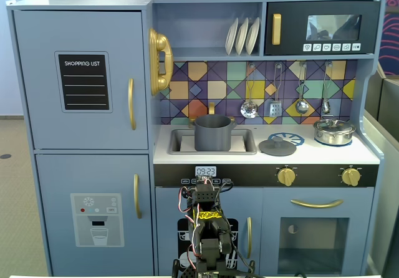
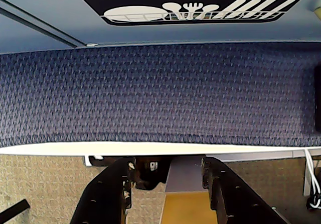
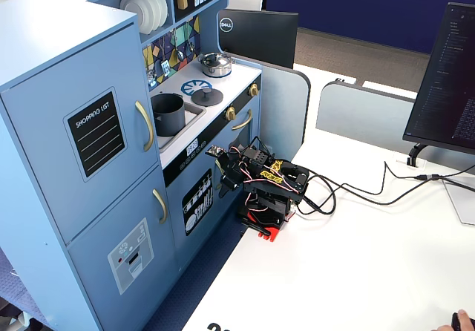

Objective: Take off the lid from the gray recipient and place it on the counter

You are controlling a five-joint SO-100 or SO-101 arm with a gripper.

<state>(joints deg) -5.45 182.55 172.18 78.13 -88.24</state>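
The lid (image 1: 277,146) already lies flat on the counter (image 1: 324,154), beside the burner print and apart from the open pot (image 1: 213,133) in the sink; our gripper (image 2: 168,176) is folded low before the cabinet, jaws apart and empty. We judge the step done; we should keep the arm clear and leave the lid alone.

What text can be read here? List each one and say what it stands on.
"SHOPPING LIST": chalkboard panel on the upper fridge door, in both fixed views.
"09:23": oven clock display below the counter.
"DELL": back of the black monitor.
Microwave buttons and screen text on the right monitor: too small to read.
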